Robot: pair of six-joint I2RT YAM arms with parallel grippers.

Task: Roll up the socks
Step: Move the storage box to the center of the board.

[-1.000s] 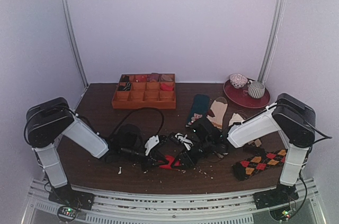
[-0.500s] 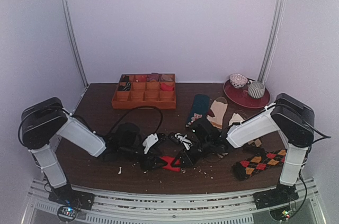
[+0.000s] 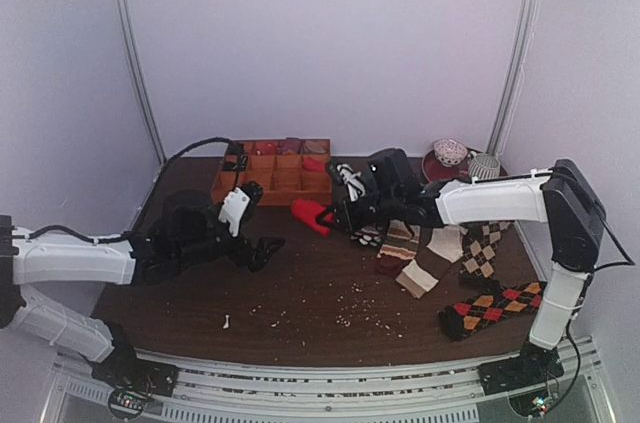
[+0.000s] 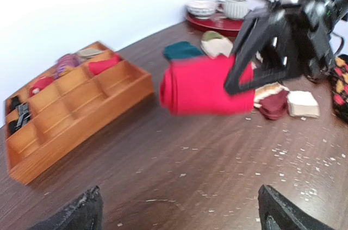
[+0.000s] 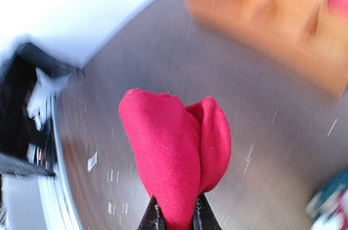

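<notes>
Socks [image 3: 312, 215] are looking soft and light, the right gripper [image 5: 174, 218] pinching the roll's edge. Left gripper [image 4: 179, 212] is gaping wide, holding nothing.

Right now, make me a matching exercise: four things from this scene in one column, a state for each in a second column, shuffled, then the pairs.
1. socks
2. left gripper
3. tray
4. plate

A. carries a bowl and a cup
B. open, holding nothing
C. rolled, pinched in the right gripper
D. wooden, split into compartments

Pairs: 1-C, 2-B, 3-D, 4-A
</notes>
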